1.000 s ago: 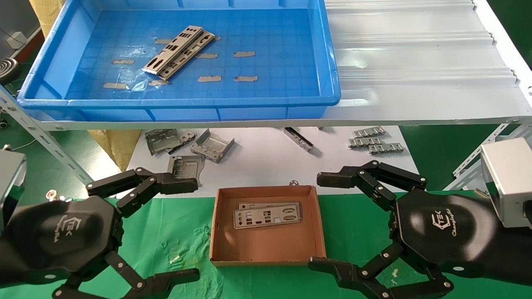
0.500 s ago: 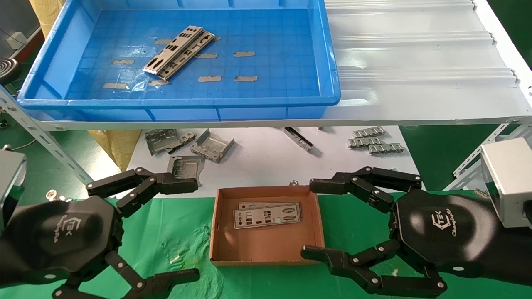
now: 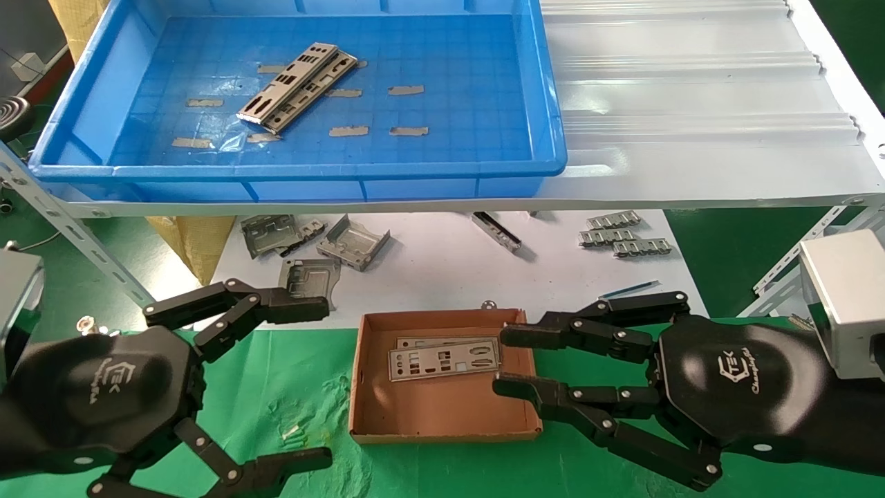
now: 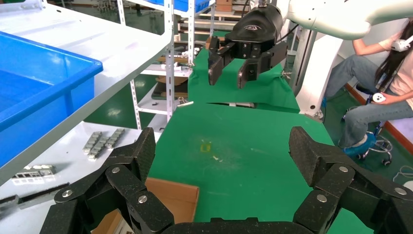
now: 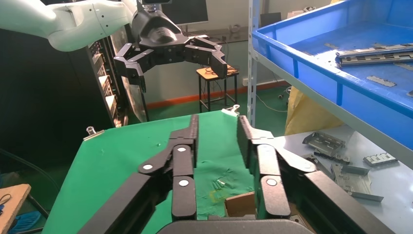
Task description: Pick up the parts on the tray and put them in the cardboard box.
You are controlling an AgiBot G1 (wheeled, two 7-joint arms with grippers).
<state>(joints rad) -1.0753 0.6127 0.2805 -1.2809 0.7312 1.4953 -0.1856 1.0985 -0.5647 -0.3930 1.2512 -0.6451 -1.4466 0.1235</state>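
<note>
Two silver-grey punched plates (image 3: 297, 86) lie stacked at a slant in the blue tray (image 3: 297, 169) on the white shelf; they also show in the right wrist view (image 5: 375, 53). The cardboard box (image 3: 442, 408) sits on the green cloth below, with two plates (image 3: 446, 358) lying flat in it. My right gripper (image 3: 501, 360) hovers at the box's right wall, empty, its fingers narrowed to a small gap. My left gripper (image 3: 326, 382) is wide open and empty, left of the box.
Bent grey brackets (image 3: 311, 245) and ridged clip strips (image 3: 622, 235) lie on the white sheet under the shelf. The shelf edge (image 3: 622, 200) runs across above the box. A metal upright (image 3: 76, 235) slants at the left.
My right gripper's fingers have closed from wide open to a narrow gap and reached slightly left over the box's right wall. The left arm and all the plates have not moved.
</note>
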